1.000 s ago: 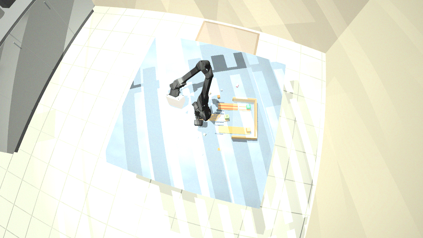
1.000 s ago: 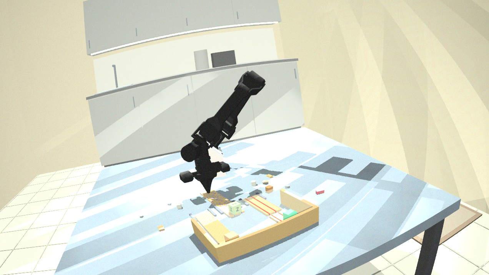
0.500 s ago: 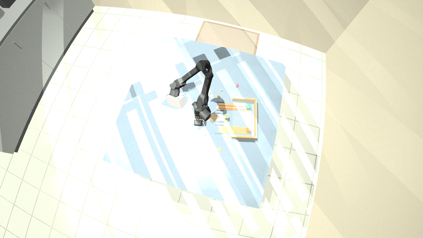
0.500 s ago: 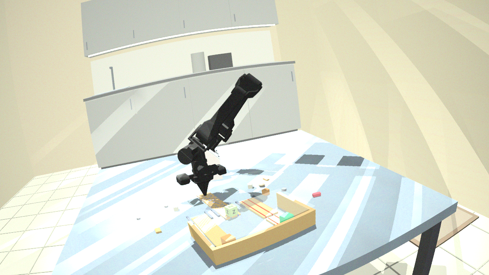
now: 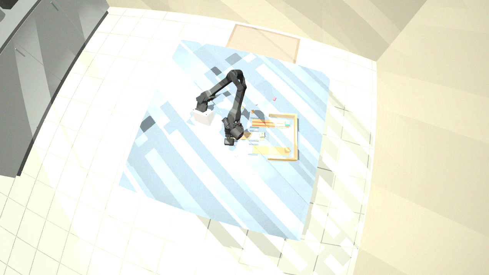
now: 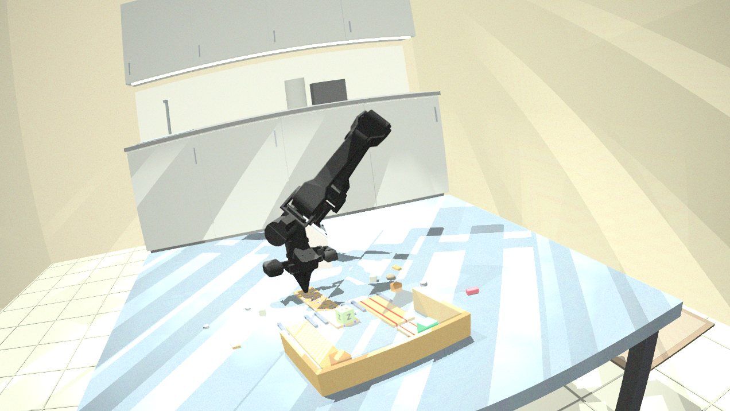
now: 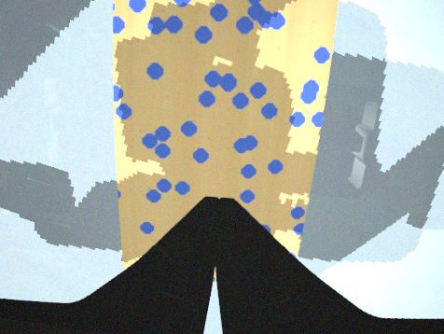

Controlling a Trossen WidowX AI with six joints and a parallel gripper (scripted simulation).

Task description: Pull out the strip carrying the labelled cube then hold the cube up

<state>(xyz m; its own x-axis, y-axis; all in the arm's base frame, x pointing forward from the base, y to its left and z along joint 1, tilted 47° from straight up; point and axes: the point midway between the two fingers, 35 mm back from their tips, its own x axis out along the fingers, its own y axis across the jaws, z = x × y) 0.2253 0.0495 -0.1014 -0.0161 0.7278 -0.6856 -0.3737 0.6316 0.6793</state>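
inside the three-sided tray [image 5: 295, 136] [image 6: 395, 363], orange block [image 5: 287, 149] [image 6: 339, 356] and green block [image 5: 287, 123] [image 6: 427, 325]; pincer [image 5: 233, 143] [image 6: 306, 290] [image 7: 217, 211] closed.

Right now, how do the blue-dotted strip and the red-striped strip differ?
Surface: the blue-dotted strip has scattered dots; the red-striped strip has lengthwise red lines.
Load: the dotted strip carries the pale green cube marked Z; the striped strip's far piece carries a teal block.
Gripper: its closed tips are at the dotted strip, away from the striped one.
Shared: both have a wood-toned base.
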